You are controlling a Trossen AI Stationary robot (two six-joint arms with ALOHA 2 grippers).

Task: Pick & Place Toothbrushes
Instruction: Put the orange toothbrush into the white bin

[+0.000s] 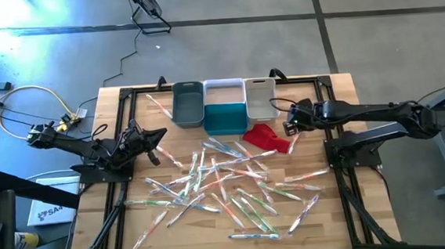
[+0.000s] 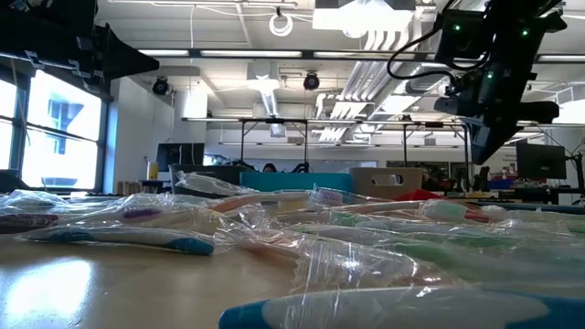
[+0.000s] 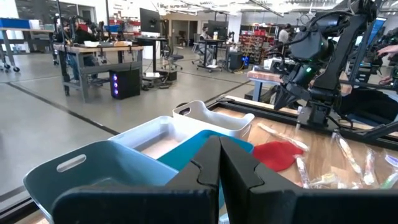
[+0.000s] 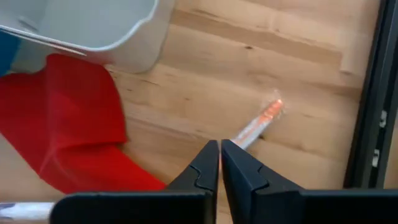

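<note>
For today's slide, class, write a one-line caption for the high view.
Wrapped toothbrushes litter a wooden table between two shut grippers, left and right.

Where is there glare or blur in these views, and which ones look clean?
Low view: the nearest wrapped toothbrushes are out of focus, and the ceiling lights glare. High view: bright glare on the floor at the top left corner. Right wrist view: even light on the red cloth. Left wrist view: its own fingers are soft.

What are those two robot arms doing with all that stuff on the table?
Lots of wrapped toothbrushes lie scattered on the wooden table. The right gripper hangs above the red cloth near the white bin, fingers empty above an orange toothbrush. The left gripper waits at the table's left side, shut and empty.
</note>
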